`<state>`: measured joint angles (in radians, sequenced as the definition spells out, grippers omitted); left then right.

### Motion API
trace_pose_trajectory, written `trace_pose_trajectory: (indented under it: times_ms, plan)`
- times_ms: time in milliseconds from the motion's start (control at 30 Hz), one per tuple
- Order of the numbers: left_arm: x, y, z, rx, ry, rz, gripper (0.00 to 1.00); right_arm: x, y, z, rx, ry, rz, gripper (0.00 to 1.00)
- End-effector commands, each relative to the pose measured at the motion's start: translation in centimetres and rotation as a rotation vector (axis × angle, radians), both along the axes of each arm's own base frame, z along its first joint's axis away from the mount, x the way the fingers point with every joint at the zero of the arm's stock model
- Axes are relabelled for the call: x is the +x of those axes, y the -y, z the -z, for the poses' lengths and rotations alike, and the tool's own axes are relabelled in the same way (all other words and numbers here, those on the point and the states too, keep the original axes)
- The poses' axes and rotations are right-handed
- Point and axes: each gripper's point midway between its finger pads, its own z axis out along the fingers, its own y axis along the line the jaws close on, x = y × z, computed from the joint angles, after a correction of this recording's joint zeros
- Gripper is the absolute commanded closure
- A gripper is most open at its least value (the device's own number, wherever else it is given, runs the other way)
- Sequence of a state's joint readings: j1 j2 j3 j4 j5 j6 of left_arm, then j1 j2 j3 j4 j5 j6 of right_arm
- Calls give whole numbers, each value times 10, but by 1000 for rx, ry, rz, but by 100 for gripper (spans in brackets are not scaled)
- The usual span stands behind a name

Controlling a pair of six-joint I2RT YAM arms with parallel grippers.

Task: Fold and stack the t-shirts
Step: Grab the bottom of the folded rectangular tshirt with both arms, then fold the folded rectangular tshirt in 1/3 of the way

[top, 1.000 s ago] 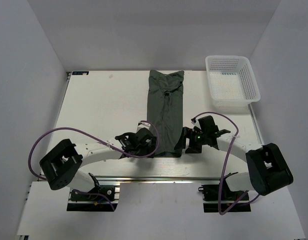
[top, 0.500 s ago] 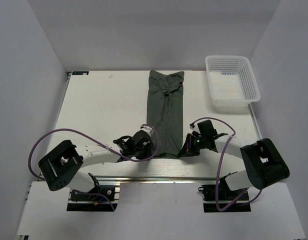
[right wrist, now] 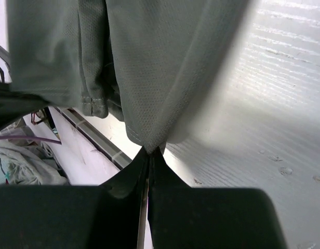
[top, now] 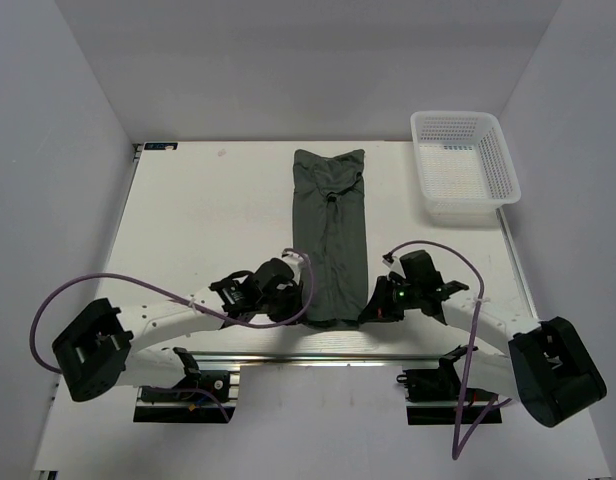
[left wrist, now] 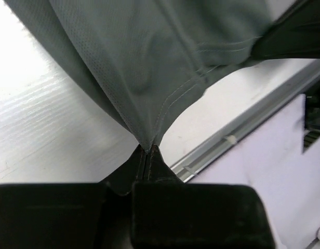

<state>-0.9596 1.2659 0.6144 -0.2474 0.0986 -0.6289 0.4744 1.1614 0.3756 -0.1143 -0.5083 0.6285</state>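
Note:
One dark grey-green t-shirt (top: 330, 225) lies as a long narrow strip down the middle of the white table, neck end far, hem near the front edge. My left gripper (top: 300, 312) is shut on the hem's near left corner; in the left wrist view the cloth (left wrist: 149, 62) rises from the pinched fingertips (left wrist: 148, 150). My right gripper (top: 368, 312) is shut on the near right corner, and the right wrist view shows the t-shirt fabric (right wrist: 149, 57) drawn up into a point at its tips (right wrist: 150, 149). Both corners are lifted slightly off the table.
A white plastic mesh basket (top: 464, 165) stands at the far right corner of the table. The metal rail of the table's front edge (top: 318, 358) runs just on the near side of both grippers. Purple cables (top: 138, 285) loop from each arm.
Both grippers went from open to shut on the hem corners. The arms swung low and outward, and the t-shirt's near end has been pulled a little toward the front edge.

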Motion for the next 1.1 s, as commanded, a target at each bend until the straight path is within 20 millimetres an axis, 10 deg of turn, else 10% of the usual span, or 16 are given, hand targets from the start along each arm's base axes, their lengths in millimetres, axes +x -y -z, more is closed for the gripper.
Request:
trace_pose_trajectory:
  times_ms: [0, 433, 1067]
  plan:
    - [7, 11, -36, -67, 52, 5, 100, 12, -3, -14, 3, 48, 17, 100]
    - [129, 1, -67, 112, 161, -295, 100, 118, -37, -75, -9, 179, 57, 100]
    - [283, 7, -88, 7, 194, -325, 100, 267, -13, -108, -99, 229, 184, 100]
